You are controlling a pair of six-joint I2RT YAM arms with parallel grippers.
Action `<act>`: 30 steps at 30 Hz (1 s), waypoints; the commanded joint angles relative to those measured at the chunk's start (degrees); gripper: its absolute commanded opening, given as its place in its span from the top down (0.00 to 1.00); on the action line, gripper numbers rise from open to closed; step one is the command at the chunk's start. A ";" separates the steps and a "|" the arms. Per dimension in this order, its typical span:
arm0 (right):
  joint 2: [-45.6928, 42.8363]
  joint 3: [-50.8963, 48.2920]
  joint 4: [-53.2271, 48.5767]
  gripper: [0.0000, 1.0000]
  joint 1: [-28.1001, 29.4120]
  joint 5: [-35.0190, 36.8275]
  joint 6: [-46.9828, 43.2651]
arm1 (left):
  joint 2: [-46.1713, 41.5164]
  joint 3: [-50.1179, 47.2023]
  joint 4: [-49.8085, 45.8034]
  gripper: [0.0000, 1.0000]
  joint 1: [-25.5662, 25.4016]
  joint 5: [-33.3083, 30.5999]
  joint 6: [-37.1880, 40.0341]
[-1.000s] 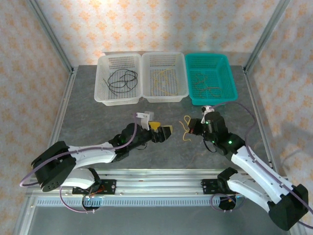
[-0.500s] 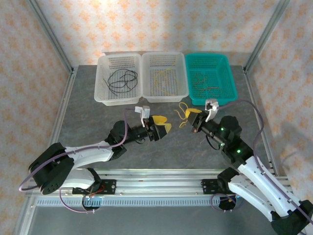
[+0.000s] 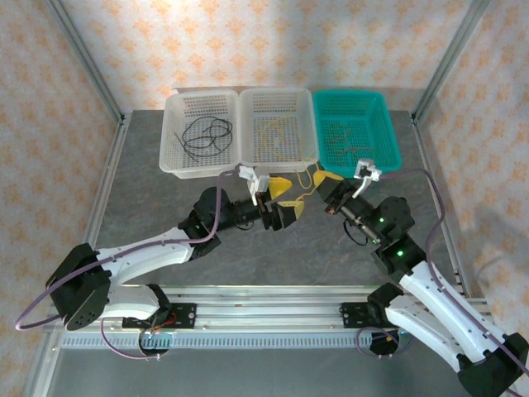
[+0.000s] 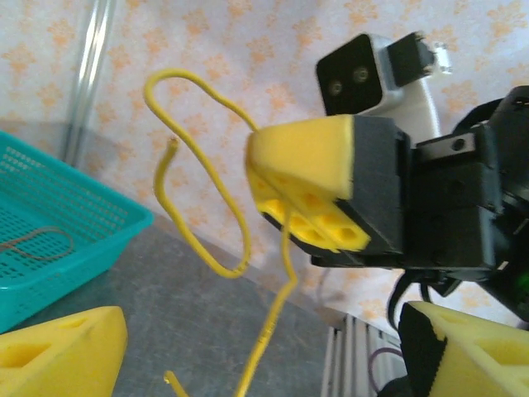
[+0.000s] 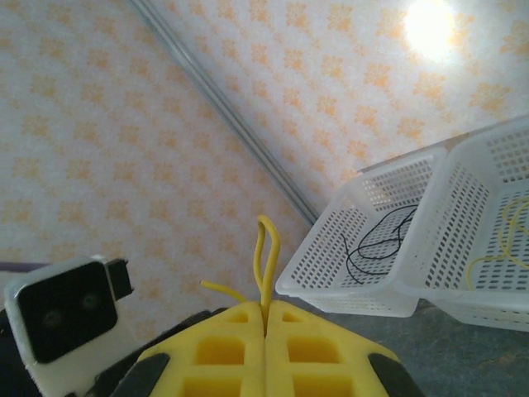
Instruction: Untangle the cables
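While the right tool [image 5: 266, 313] was clamped shut on the thin, curly yellow wire [image 5: 265, 220], lifted off the grey bench [image 3: 149, 198], the left tool [image 3: 283, 201] gaped empty (jaws wide); it should probably pinch the dangling strand gently.

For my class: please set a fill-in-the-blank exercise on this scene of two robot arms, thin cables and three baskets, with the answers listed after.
1. The right gripper has its jaws shut on a thin curly cable whose colour is ____.
2. In the top view, the thin black cables lie in the white plastic mesh basket at the ____ end of the row.
3. The left gripper has its jaws ____.

Missing words: yellow; left; open.
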 commanded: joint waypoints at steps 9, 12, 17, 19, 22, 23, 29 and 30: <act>-1.67 3.42 0.17 1.00 0.35 -9.18 -9.12 | -1.30 -1.99 13.15 0.25 4.70 8.97 -8.33; -1.69 3.48 -0.15 1.00 0.35 -9.37 -9.08 | 0.30 -0.82 15.21 0.28 4.67 12.05 -9.86; -1.69 3.31 -0.35 1.00 0.35 -10.36 -8.88 | 1.25 0.13 15.93 0.36 4.67 11.73 -10.38; -1.43 3.17 -0.20 1.00 0.35 -11.07 -8.69 | 2.16 1.43 15.03 0.42 4.67 10.93 -10.27; -1.08 3.16 0.17 1.00 0.35 -11.91 -8.55 | 4.05 3.06 14.87 0.55 4.67 10.30 -10.49; -0.99 3.16 0.17 1.00 0.35 -11.92 -8.55 | 4.58 3.35 15.02 0.61 4.67 10.21 -10.54; -1.08 4.19 -3.79 1.00 0.34 -8.64 -10.40 | 4.48 3.31 12.21 1.00 5.64 6.11 -9.51; -1.14 4.64 -5.64 1.00 0.35 -6.69 -11.10 | 3.31 2.86 9.96 1.00 6.04 3.99 -8.38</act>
